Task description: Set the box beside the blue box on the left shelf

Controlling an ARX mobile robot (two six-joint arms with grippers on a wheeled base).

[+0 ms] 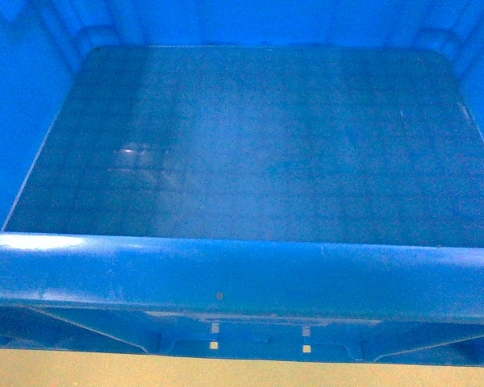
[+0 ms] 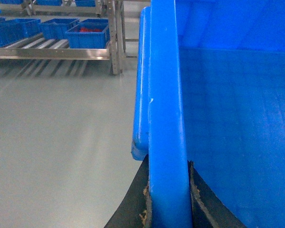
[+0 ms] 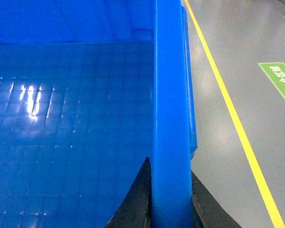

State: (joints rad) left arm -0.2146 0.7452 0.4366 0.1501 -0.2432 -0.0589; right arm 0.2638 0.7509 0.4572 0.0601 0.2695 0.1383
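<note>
Grey warehouse floor (image 2: 57, 123) stretches around an ARX mobile robot carrying one large open-top blue box (image 1: 250, 161), empty, its grid-patterned bottom filling the head view and its near rim running from 9 to 3 o'clock across the lower frame. Each arm grips a side wall: the left gripper (image 2: 167, 199) is clamped over the box's left rim, dark fingers (image 2: 133, 204) pressed on both faces of the wall, and the right gripper (image 3: 170, 199) is closed the same way over the right rim, one finger inside and one outside. Both hold the box tight and apparently clear of the ground, its long axis lying crosswise between the two arms. The left shelf (image 2: 42, 45), a flow rack of rails and pale rollers, stands well apart toward 10 o'clock in the left wrist view, beyond bare floor; at least three smaller blue crates (image 2: 88, 35) sit on it, one with red contents, and which of them is the target neighbour cannot be told. The left arm is the nearer to the rack, so the carry must likely swing that way. On the opposite side, one yellow floor line (image 3: 232, 118) runs toward 12 o'clock and one green floor sign (image 3: 281, 80) lies beside it at 2 o'clock.
</note>
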